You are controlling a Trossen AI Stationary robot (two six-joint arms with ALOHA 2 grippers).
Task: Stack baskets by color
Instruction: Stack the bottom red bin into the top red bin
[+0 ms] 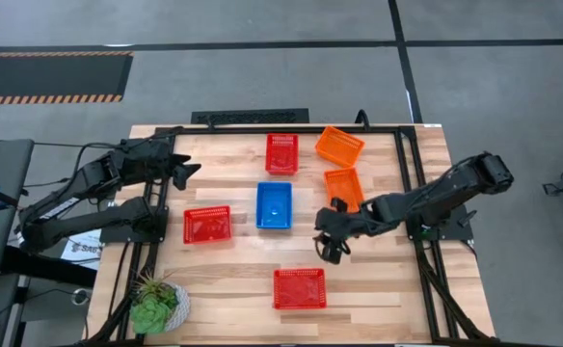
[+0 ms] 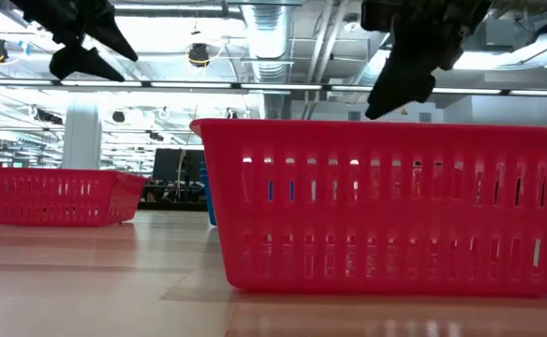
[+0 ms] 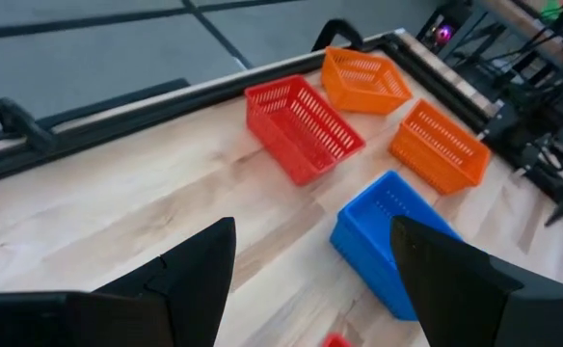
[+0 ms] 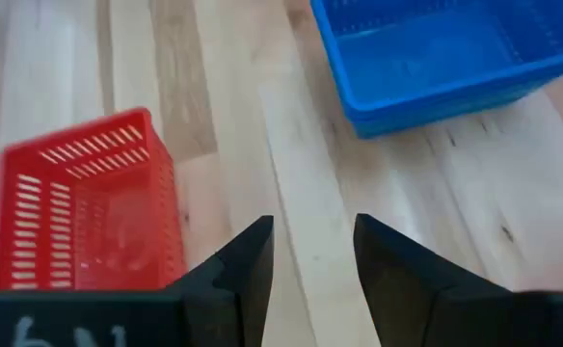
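Six baskets stand on their bases on the wooden table (image 1: 233, 280). A blue basket (image 1: 274, 205) is in the middle. Red baskets sit at the far middle (image 1: 281, 152), at the left (image 1: 207, 224) and near the front edge (image 1: 299, 287). Two orange baskets (image 1: 339, 145) (image 1: 343, 188) are at the far right. My right gripper (image 1: 332, 247) hangs open above bare wood, between the blue basket (image 4: 445, 53) and the front red basket (image 4: 84, 207). My left gripper (image 1: 187, 171) waits open above the table's far left, nothing between its fingers (image 3: 204, 260).
A green potted plant (image 1: 156, 306) stands at the near left corner. A black frame (image 1: 253, 118) runs along the table's far edge and down both sides. Bare wood lies between the blue basket and the front red basket (image 2: 386, 206).
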